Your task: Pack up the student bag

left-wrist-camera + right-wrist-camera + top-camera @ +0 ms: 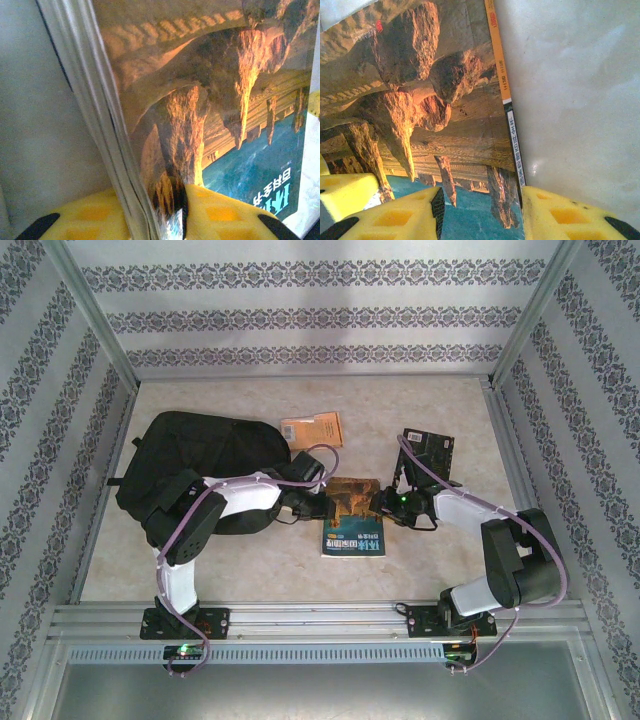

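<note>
Cave book (355, 535) not yet in the student bag (190, 455).
Left claw (155, 200) clamps its page edge; right claw (482, 200), apart, straddles the spine.

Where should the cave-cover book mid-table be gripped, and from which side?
By a long edge, from the side: the book lies flat, cover up, so only its thin spine or page edge fits between the jaws. The right gripper straddles the spine, the left gripper the page edge.
</note>
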{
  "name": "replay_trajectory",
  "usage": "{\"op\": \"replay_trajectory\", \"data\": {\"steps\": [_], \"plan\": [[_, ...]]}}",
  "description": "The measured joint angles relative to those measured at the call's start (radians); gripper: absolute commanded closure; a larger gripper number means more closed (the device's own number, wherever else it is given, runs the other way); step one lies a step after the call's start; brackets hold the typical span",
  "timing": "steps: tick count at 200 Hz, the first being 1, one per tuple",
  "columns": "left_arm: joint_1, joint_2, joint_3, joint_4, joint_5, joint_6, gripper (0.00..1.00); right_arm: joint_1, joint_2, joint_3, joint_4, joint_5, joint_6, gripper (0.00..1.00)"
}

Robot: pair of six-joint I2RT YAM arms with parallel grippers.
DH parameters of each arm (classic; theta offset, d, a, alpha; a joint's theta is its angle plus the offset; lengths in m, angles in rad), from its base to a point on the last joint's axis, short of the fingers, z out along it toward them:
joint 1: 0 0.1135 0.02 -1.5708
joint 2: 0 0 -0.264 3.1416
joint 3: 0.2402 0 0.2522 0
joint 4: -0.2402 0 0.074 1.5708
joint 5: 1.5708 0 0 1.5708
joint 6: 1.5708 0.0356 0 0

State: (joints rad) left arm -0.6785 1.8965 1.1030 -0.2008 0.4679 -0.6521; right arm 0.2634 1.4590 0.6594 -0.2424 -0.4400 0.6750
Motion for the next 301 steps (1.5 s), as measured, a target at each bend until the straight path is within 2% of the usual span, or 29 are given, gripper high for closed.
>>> {"op": "replay_trajectory", "data": {"steps": [59,83,104,173,222,237,301], "plan": [[0.011,-0.001,-0.011,0.005,0.004,0.016,1.00,-0.015,-0.027,-0.022,0.038,-0.040,0.045,0.54],[0.013,-0.001,-0.013,0.013,0.010,0.016,1.00,-0.014,-0.035,-0.022,0.024,-0.031,0.032,0.48],[0.013,-0.001,-0.023,0.037,0.018,0.018,1.00,-0.012,-0.035,-0.022,0.010,-0.017,0.021,0.47],[0.022,-0.003,-0.053,0.091,0.044,0.019,1.00,-0.013,0.016,-0.019,0.023,-0.011,0.005,0.49],[0.031,-0.007,-0.077,0.131,0.061,0.020,1.00,-0.012,-0.012,-0.032,0.018,0.036,-0.003,0.48],[0.033,-0.007,-0.079,0.136,0.070,0.019,1.00,-0.012,-0.015,-0.032,0.017,0.035,-0.004,0.51],[0.046,-0.007,-0.105,0.185,0.107,0.003,1.00,0.014,0.064,-0.057,0.183,-0.134,0.040,0.60]]}}
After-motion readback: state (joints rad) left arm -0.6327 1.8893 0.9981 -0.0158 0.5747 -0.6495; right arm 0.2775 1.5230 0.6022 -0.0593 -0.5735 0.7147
